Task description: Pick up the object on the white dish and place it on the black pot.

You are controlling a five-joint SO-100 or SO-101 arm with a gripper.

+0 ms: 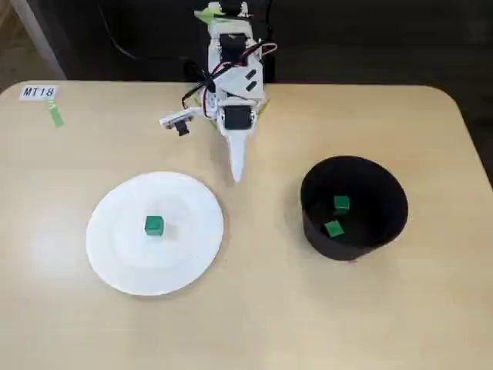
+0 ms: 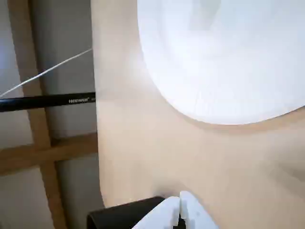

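In the fixed view the single white arm sits folded at the far edge of the counter (image 1: 92, 324), its joints stacked tightly above its base with red and black wires looping off its left side. Its claw (image 1: 237, 176) points down the picture toward the near edge, the 2 white fingers (image 1: 238, 158) pressed together into 1 narrow tapering tip that grips nothing. In the wrist view the claw (image 2: 180, 202) enters from the bottom edge, its 2 white fingertips (image 2: 190, 210) meeting with only a thin seam between them.
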